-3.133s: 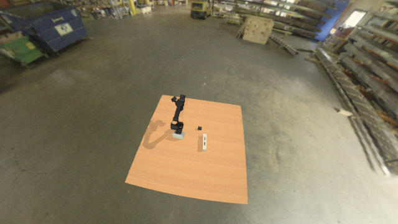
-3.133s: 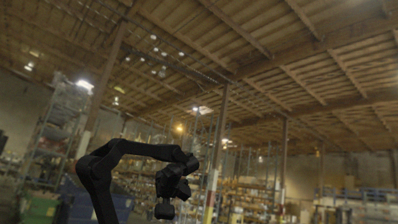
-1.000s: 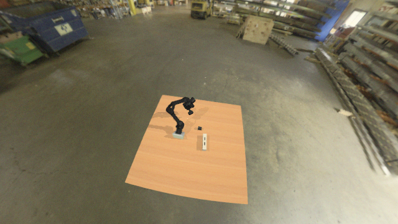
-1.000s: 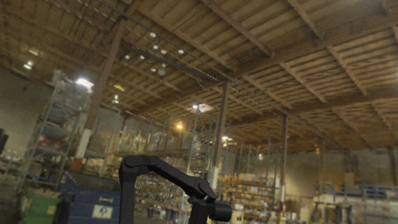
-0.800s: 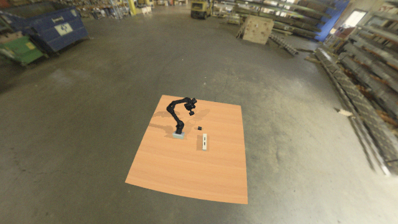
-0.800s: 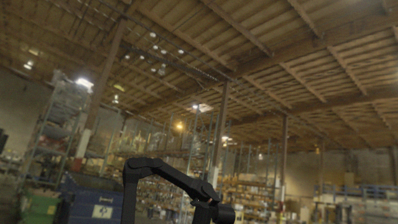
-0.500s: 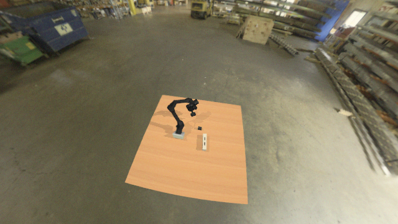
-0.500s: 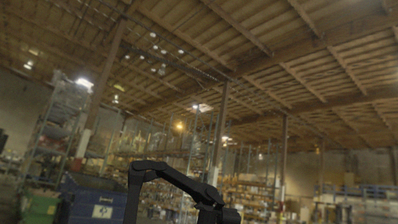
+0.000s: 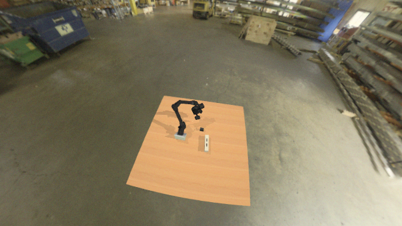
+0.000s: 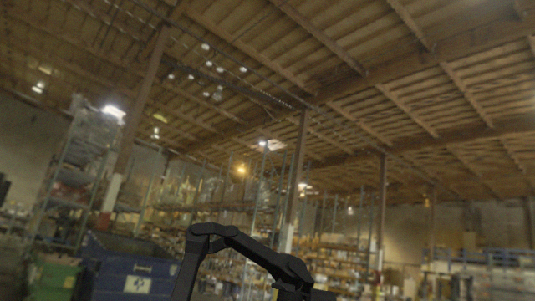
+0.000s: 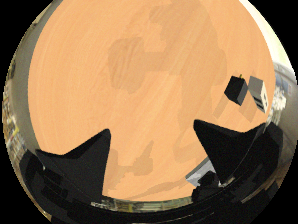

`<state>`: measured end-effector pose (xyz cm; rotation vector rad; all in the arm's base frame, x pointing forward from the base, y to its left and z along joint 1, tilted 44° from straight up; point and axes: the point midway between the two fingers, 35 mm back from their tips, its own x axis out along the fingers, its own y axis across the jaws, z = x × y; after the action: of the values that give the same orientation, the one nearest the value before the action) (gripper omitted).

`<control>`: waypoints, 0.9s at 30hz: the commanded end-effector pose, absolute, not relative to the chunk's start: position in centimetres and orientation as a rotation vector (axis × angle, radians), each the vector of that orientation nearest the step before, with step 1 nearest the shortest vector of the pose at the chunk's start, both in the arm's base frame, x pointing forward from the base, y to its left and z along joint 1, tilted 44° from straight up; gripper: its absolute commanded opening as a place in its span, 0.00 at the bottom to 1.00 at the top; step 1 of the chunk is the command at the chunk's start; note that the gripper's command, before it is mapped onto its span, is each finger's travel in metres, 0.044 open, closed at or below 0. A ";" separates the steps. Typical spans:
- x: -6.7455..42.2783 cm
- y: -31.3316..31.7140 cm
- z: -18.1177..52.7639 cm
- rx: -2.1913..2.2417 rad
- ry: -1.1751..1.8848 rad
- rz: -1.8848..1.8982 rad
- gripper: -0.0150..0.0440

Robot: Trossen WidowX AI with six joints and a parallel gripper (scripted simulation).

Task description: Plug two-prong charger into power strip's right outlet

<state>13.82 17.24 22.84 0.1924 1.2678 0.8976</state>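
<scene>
The charger (image 9: 201, 129) (image 11: 235, 91) is a small black block on the table, just behind the power strip in the top view. A small gold-coloured bit shows at its edge in the wrist view. The power strip (image 9: 206, 148) (image 11: 256, 88) is a white bar with two dark outlets in the top view; it lies right of the charger in the wrist view. My gripper (image 9: 200, 112) (image 11: 153, 128) is wide open and empty, raised above the table, behind the charger in the top view. In the wrist view the charger is beyond the right finger. The exterior view shows neither charger nor strip.
The wooden table (image 9: 188, 169) (image 11: 75, 90) carries the arm's grey base (image 9: 180, 137) (image 11: 199, 173), left of the strip in the top view. The arm (image 9: 179, 116) (image 10: 255, 251) arches up from it. The arm's shadow falls on the table. The table's edges drop to the warehouse floor.
</scene>
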 end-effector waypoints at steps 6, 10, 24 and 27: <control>16.2 16.1 21.3 0.240 1.328 0.829 1.00; 17.2 15.4 20.5 0.265 1.352 0.798 1.00; 20.2 12.7 18.0 0.368 1.428 0.701 1.00; 20.9 12.0 17.5 0.393 1.441 0.683 1.00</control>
<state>20.20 12.68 18.05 0.3648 1.4241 0.6992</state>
